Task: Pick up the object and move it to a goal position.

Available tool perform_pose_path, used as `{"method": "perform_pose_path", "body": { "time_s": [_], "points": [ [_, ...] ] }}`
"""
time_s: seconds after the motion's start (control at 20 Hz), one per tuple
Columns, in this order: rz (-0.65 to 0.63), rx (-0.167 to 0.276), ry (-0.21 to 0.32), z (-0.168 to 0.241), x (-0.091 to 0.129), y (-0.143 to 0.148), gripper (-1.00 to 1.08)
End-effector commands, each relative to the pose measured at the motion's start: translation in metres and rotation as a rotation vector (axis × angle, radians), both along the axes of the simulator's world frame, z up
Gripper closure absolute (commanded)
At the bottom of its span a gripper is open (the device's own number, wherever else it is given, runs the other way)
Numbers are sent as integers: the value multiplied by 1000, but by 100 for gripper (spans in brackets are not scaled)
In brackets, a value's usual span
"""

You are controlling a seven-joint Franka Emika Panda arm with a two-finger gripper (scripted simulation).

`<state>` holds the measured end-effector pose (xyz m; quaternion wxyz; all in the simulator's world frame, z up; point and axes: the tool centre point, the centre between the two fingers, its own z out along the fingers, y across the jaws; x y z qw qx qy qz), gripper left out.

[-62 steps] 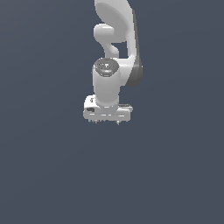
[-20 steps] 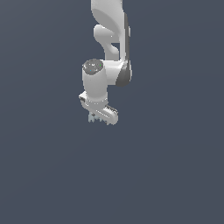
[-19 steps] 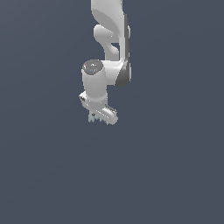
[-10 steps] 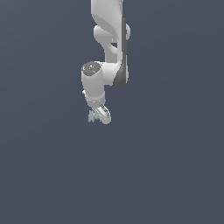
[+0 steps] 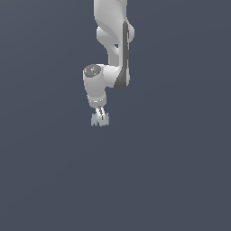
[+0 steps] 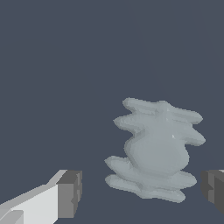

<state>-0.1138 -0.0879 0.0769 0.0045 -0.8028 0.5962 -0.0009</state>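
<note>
The object [image 6: 155, 148] is a pale grey-blue lumpy shape with ridged, stacked lobes, lying on the dark floor in the wrist view. My gripper [image 6: 141, 190] is open above it. One dark fingertip [image 6: 70, 194] stands well clear of one side of the object. The other fingertip [image 6: 213, 186] sits just off its opposite side. Neither pad touches it. In the exterior view the gripper [image 5: 99, 119] hangs below the white arm [image 5: 113, 40], pointing down, and the object's pale lobes show on both sides of the gripper there.
A plain dark grey-blue floor [image 5: 171, 180] fills both views. No other objects, containers or goal marker show.
The hand has turned about its vertical axis, from broadside to edge-on in the exterior view. It has also shifted slightly toward the exterior view's left and downward.
</note>
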Motion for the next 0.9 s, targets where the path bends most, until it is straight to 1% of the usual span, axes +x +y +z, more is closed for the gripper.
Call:
{"method": "perform_pose_path", "body": {
  "time_s": [0.0, 0.2, 0.4, 0.6, 0.85],
  "points": [
    [-67, -1, 2, -4, -8, -3, -92],
    [-145, -3, 5, -9, -18, -6, -92],
    [-195, -5, 7, -11, -25, -8, -92],
    [-216, -5, 7, -12, -27, -9, -92],
    [-211, -5, 8, -15, -27, -9, -92]
  ]
}}
